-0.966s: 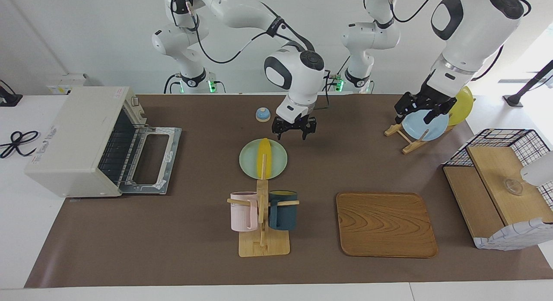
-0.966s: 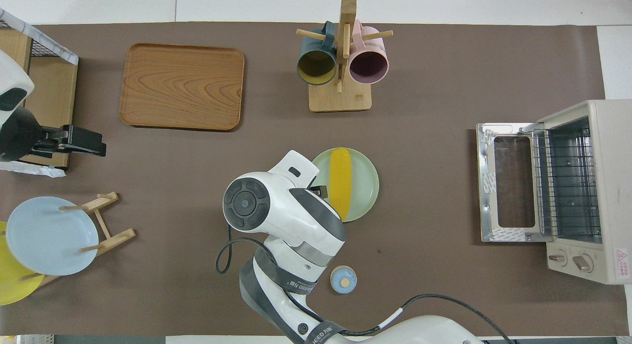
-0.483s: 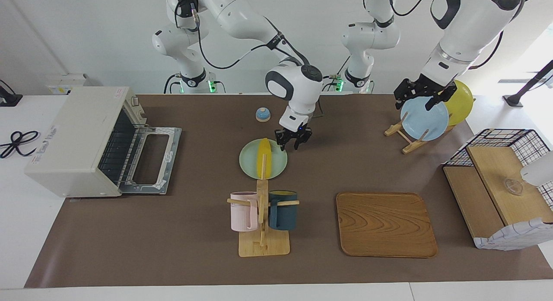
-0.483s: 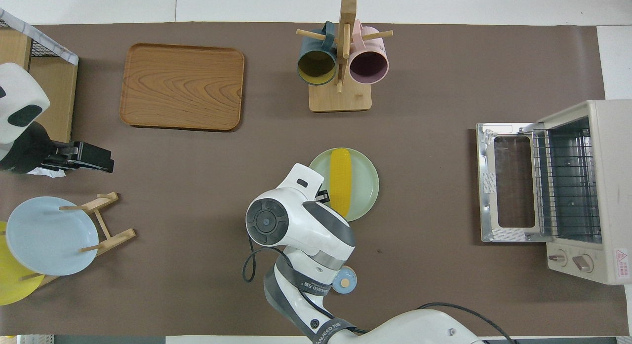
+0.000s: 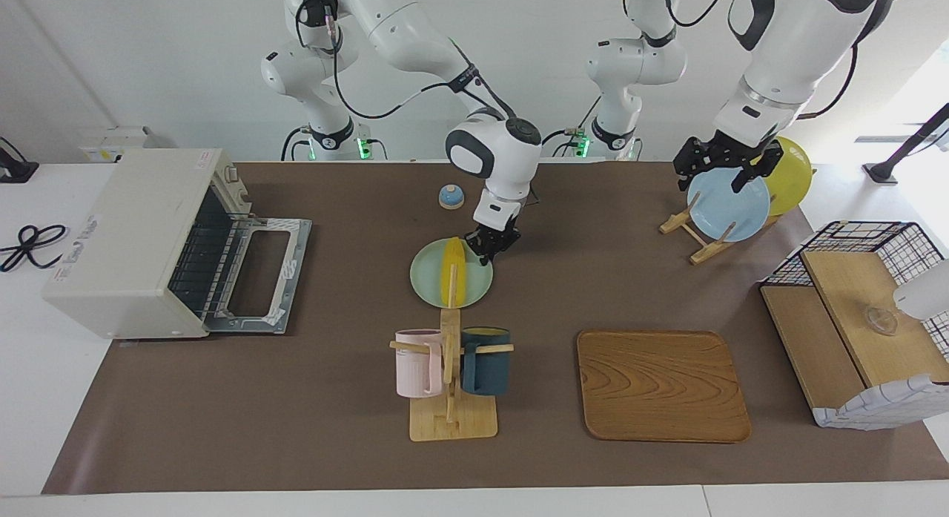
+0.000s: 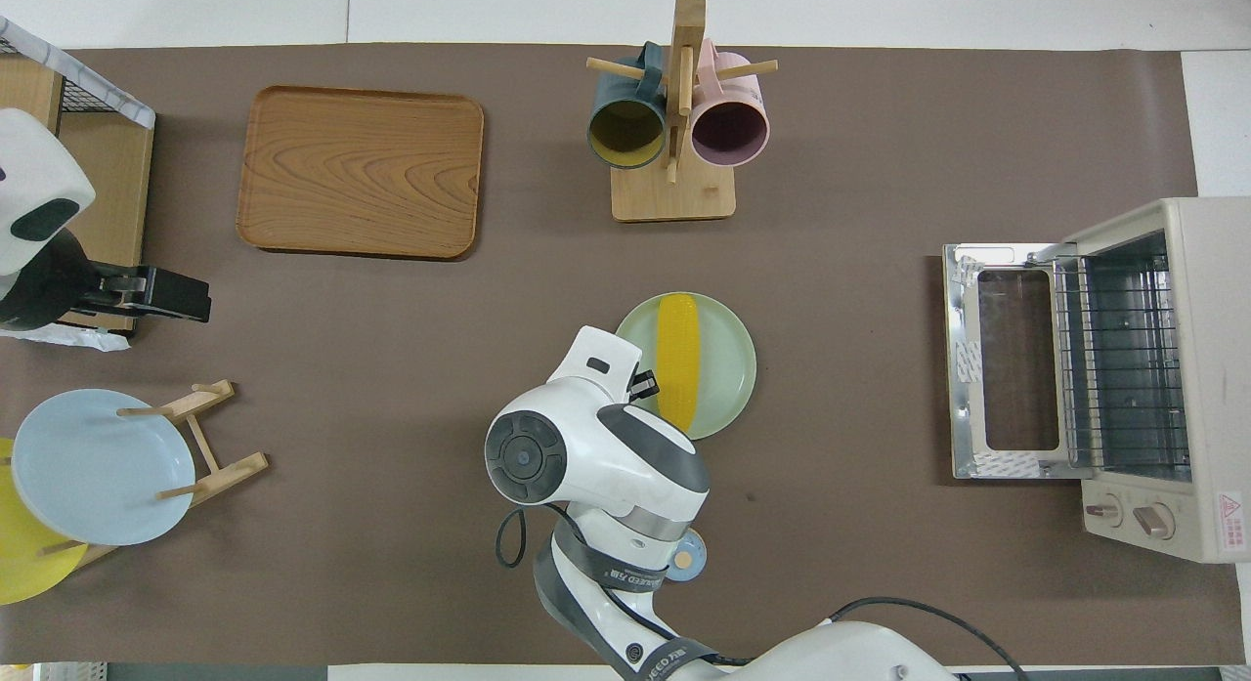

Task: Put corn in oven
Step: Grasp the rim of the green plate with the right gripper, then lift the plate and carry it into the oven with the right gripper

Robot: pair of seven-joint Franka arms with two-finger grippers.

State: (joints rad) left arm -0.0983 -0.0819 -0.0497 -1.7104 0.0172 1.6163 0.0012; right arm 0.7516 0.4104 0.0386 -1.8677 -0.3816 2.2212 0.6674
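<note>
Right claw (image 5: 490, 248) hangs low over the rim of the green plate (image 5: 475, 288), at the edge nearest the robots, its tip just beside the corn (image 5: 451, 273). I cannot tell how far its fingers stand apart. The corn lies flat across the middle of that plate, lengthwise toward the robots.

Toward the right arm's end of the counter (image 5: 334, 428) from this claw stands the oven (image 5: 141, 239), its door (image 5: 259, 276) dropped flat and the wire rack (image 6: 1124, 359) showing; a bare stretch of brown mat lies between plate and door. Under the same arm sits a small blue bell (image 5: 451, 196). On from the plate, away from the robots, stands the mug stand (image 5: 451, 383) with a pink and a dark blue mug, and the wooden tray (image 5: 660, 383) lies toward the left arm's end.

Left claw (image 5: 723, 177) hovers high beside the blue plate (image 5: 730, 205) in its wooden rack, toward the wire basket (image 5: 860, 317); its fingers look spread and empty.

A red warning sticker (image 6: 1229, 520) sits on the oven's top, its print too small to read.

Since half a second ago the right claw has dropped lower and slid in toward the corn, and the left claw has shifted only slightly.
</note>
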